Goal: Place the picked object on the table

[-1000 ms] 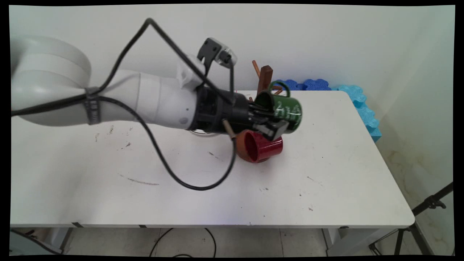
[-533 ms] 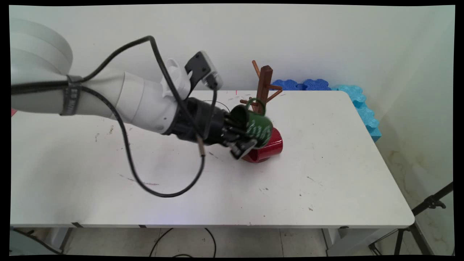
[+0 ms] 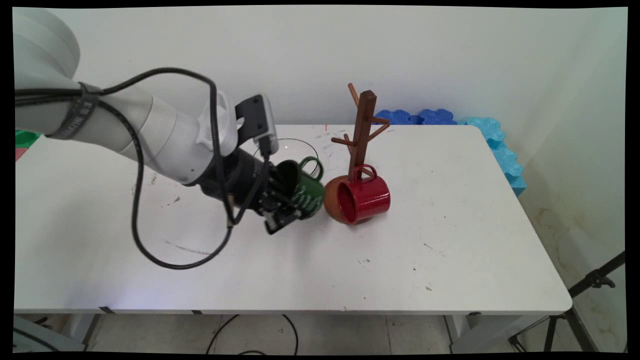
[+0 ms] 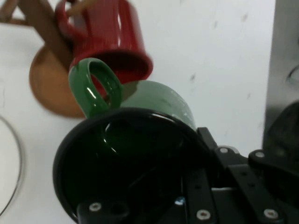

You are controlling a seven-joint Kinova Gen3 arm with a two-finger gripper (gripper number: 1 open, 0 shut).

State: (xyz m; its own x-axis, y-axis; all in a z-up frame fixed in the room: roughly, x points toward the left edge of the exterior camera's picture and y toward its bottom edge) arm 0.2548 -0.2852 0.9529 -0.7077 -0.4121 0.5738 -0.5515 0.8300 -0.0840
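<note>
The jaws are clamped on the rim of a green mug [image 3: 306, 192], one finger inside the mouth and the other against the outer wall, so the gripper [image 3: 285, 212] carries the mug tilted on its side above the desk [image 3: 450, 240]. In the main view the mug's mouth faces back toward the arm and its handle [image 3: 312, 167] stands up at the top; white lettering shows on its outer wall. The hand view looks straight into the dark inside of the green mug [image 4: 131, 158], with the black linkage of the gripper [image 4: 205, 205] rising across the lower rim and the green handle [image 4: 96, 86] looping up at the upper left; the lettering cannot be seen from there.

Just beside the green mug, toward the desk's right, a red mug [image 3: 364, 196] hangs mouth-forward from a low peg of a brown wooden mug tree [image 3: 362, 125], whose round base [image 3: 332, 202] sits on the desk behind it. The main view shows a narrow gap between the two mugs; in the hand view the red mug [image 4: 110, 39] sits directly above the green handle and the gap cannot be judged. The tree's base [image 4: 49, 84] shows as a brown disc at the left of that view.

Behind the gripper a thin-rimmed plate [image 3: 300, 147] lies flat on the desk; the hand view catches only an arc of it [image 4: 18, 172] at its left edge. Only the main view shows blue foam pieces [image 3: 480, 130] along the desk's far right edge and a black tripod [image 3: 585, 295] on the floor at lower right.
</note>
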